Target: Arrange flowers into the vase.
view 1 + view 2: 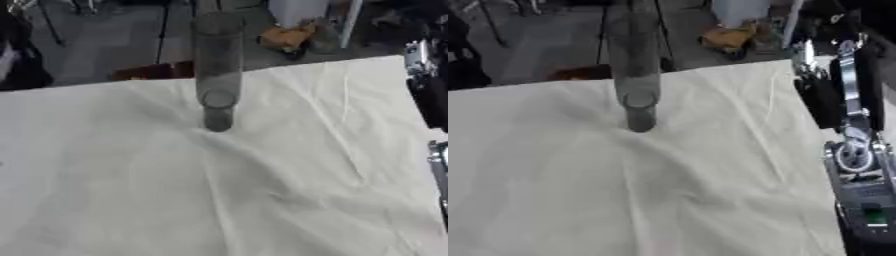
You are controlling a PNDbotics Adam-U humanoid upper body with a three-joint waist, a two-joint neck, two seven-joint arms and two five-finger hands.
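A tall clear glass vase [217,75] stands upright on the white cloth [219,190], towards the table's far edge and slightly left of centre. Nothing shows inside it. No flowers show in either view. My right arm [852,125], black with silver joints, runs down the right edge beside the table; its hand is in the picture. My left arm and hand do not show at all.
The cloth is creased and covers the whole table up to its far edge [289,66]. Beyond it lies a grey floor with an orange object [284,36], a white container [741,11] and thin metal legs [164,30].
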